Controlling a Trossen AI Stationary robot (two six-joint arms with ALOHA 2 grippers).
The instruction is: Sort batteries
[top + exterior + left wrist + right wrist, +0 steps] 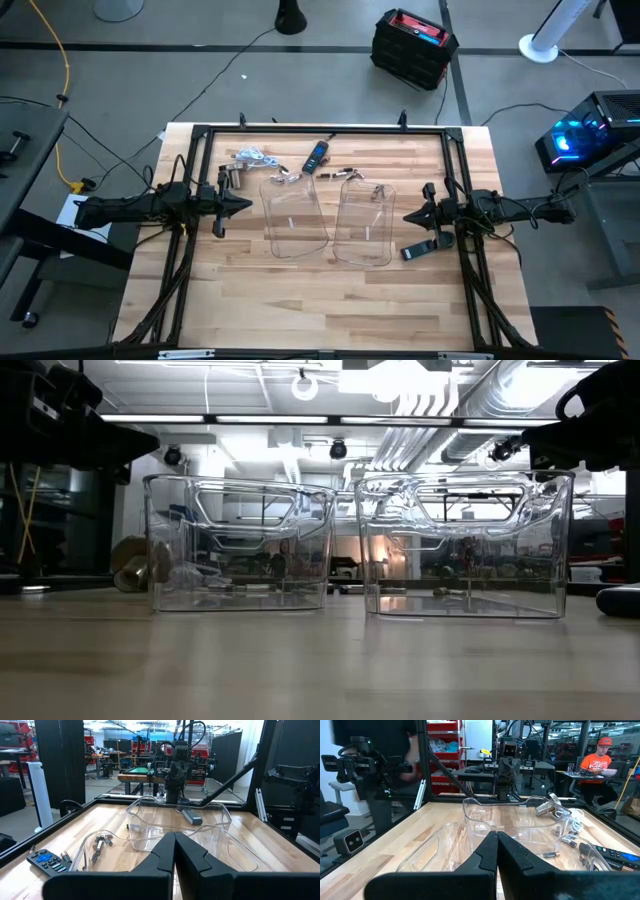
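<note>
Two clear trays stand side by side mid-table, the left tray (295,217) and the right tray (365,225). Both trays look empty. Small batteries (551,854) lie loose on the wood behind the trays, near the far edge (345,173). My left gripper (248,204) hovers shut just left of the left tray, pointing at it (175,840). My right gripper (407,216) hovers shut just right of the right tray (497,837).
A blue-buttoned remote (316,157) lies behind the trays; a dark remote (420,250) lies by my right gripper. A metal cup (232,177) and a white cable with clutter (255,157) sit far left. A dark frame rims the table (320,130). A seated person in orange (600,760) shows beyond it.
</note>
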